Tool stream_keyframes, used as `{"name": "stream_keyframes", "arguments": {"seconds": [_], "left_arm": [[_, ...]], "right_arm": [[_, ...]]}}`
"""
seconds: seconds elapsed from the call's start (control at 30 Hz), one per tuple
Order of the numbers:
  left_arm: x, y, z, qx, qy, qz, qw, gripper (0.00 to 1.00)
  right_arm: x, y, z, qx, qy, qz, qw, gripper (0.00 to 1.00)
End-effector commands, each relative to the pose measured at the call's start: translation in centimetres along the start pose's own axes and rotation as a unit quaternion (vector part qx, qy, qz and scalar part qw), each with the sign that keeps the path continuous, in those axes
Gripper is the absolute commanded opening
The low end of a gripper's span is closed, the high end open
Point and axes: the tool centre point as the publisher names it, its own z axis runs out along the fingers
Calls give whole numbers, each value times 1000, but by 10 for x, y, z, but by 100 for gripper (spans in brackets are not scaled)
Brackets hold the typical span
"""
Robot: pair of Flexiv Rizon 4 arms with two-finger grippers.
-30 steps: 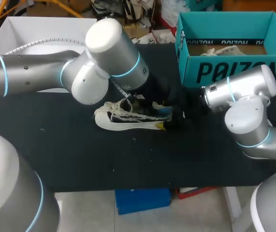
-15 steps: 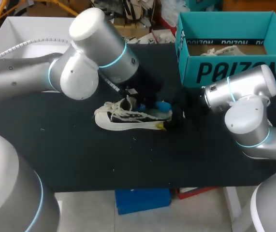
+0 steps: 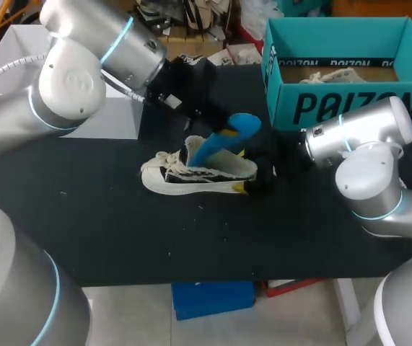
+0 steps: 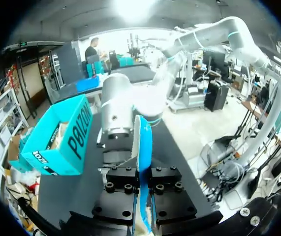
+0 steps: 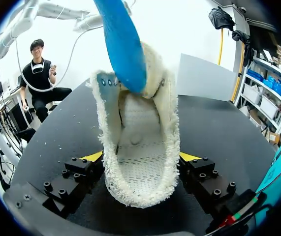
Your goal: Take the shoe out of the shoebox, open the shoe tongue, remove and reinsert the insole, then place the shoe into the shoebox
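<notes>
Now: my left claw [image 4: 142,178] clamped tight on blue insole [image 3: 225,138], insole slanting up from shoe [image 3: 180,180] opening. Shoe on black table [image 3: 104,231]. My right claw [image 5: 141,156] pinching shoe heel from both sides. Shoebox [image 3: 350,109] behind shoe, apart.

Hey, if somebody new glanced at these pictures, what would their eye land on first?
Most likely the bright blue insole, standing half out of the white shoe at the middle of the black table, pinched in the left gripper. The right gripper clamps the shoe's heel from both sides. Behind it, at the table's far right, sits the open teal shoebox.
</notes>
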Motion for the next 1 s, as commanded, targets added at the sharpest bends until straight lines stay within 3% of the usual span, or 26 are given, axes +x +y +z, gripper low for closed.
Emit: {"name": "stream_keyframes", "arguments": {"seconds": [0.03,0.37,1.0], "left_arm": [[20,-21,-33,45,7,-9,999,0],[42,-50,-44,211,91,-56,972,0],[43,-52,-44,211,102,-54,971,0]], "right_arm": [[1,-1,2,1,0,1,1000,0],[1,-1,2,1,0,1,1000,0],[1,-1,2,1,0,1,1000,0]]}}
